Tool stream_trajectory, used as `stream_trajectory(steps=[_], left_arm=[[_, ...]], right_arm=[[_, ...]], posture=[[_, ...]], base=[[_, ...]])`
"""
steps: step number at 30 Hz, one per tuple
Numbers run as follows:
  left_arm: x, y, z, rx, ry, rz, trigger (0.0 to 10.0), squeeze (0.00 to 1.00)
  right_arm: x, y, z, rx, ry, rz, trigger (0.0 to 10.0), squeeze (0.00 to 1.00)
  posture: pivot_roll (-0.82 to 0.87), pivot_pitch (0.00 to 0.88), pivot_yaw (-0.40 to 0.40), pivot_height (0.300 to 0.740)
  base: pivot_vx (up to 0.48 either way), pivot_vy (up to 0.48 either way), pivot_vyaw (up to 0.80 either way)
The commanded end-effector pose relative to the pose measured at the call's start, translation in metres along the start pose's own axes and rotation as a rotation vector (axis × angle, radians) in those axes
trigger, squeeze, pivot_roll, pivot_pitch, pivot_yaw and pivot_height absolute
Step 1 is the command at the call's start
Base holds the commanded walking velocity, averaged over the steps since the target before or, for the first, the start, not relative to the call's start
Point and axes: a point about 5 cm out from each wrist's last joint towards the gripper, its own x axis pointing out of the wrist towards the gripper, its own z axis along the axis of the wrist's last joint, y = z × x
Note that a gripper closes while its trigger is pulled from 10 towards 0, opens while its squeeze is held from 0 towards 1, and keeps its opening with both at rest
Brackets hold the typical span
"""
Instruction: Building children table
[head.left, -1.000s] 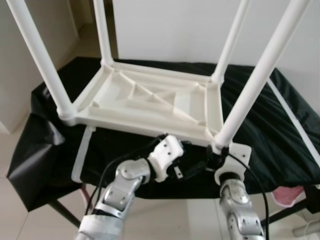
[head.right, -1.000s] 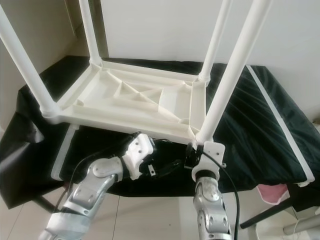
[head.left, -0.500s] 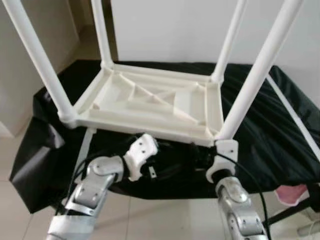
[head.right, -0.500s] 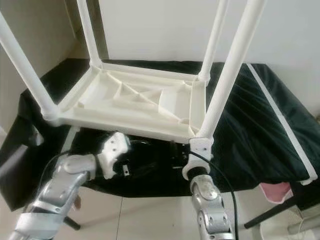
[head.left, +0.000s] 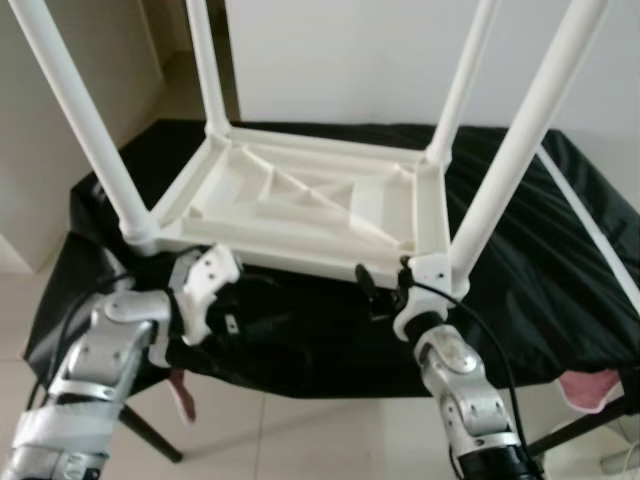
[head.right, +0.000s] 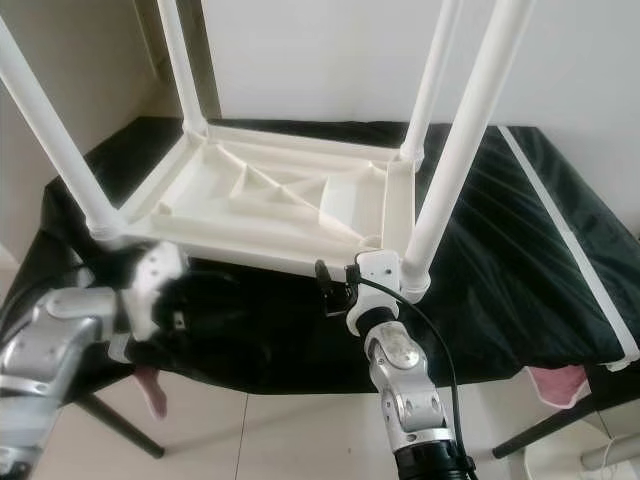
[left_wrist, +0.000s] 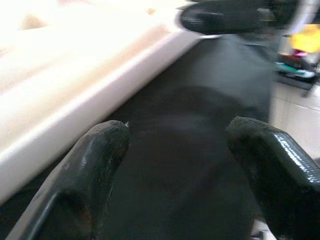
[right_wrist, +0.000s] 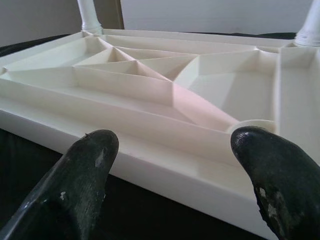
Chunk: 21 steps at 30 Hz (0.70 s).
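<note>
A white plastic children's table (head.left: 300, 200) lies upside down on a black-covered work table, its four legs pointing up. My left gripper (head.left: 243, 300) is low at the front edge near the front-left leg (head.left: 85, 125). It is open over the black cloth, with the white edge (left_wrist: 75, 100) beside one finger. My right gripper (head.left: 368, 290) is at the front edge beside the front-right leg (head.left: 505, 160). It is open and empty, looking across the ribbed underside (right_wrist: 165, 75), and its fingers (right_wrist: 85, 165) stand just short of the rim.
Black cloth (head.left: 560, 260) drapes the work table, and a white strip (head.left: 590, 225) lies along its right side. A pink item (head.left: 590, 385) sits low on the right and a reddish piece (head.left: 183, 395) hangs under the front left. Behind is a white wall, below a tiled floor.
My left arm has swung left along the front edge, from the middle to the front-left corner. My right gripper has moved up and forward to the rim by the front-right leg.
</note>
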Motion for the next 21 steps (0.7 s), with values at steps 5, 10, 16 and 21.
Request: stream_trajectory(steps=[5, 10, 16, 21], left_arm=[[-0.011, 0.033, 0.012, 0.045, -0.029, 0.172, 10.0, 0.0], [-0.004, 0.051, 0.022, 0.078, -0.066, 0.286, 10.0, 0.0], [0.006, 0.065, 0.027, 0.092, -0.096, 0.39, 10.0, 0.0], [0.016, 0.075, 0.02, 0.14, -0.012, 0.494, 10.0, 0.0]], right_arm=[[0.003, -0.014, -0.002, 0.023, -0.006, -0.036, 10.0, 0.0], [0.011, -0.021, 0.001, 0.05, -0.029, -0.083, 10.0, 0.0], [0.016, -0.031, 0.003, 0.062, -0.045, -0.131, 10.0, 0.0], [0.018, -0.053, 0.005, 0.065, -0.063, -0.226, 10.0, 0.0]], posture=[[-0.04, 0.0, 0.011, 0.74], [-0.04, 0.0, 0.013, 0.74], [-0.04, 0.0, 0.014, 0.74], [-0.04, 0.0, 0.022, 0.74]], base=[[0.0, 0.0, 0.0], [0.0, 0.0, 0.0], [0.0, 0.0, 0.0], [0.0, 0.0, 0.0]])
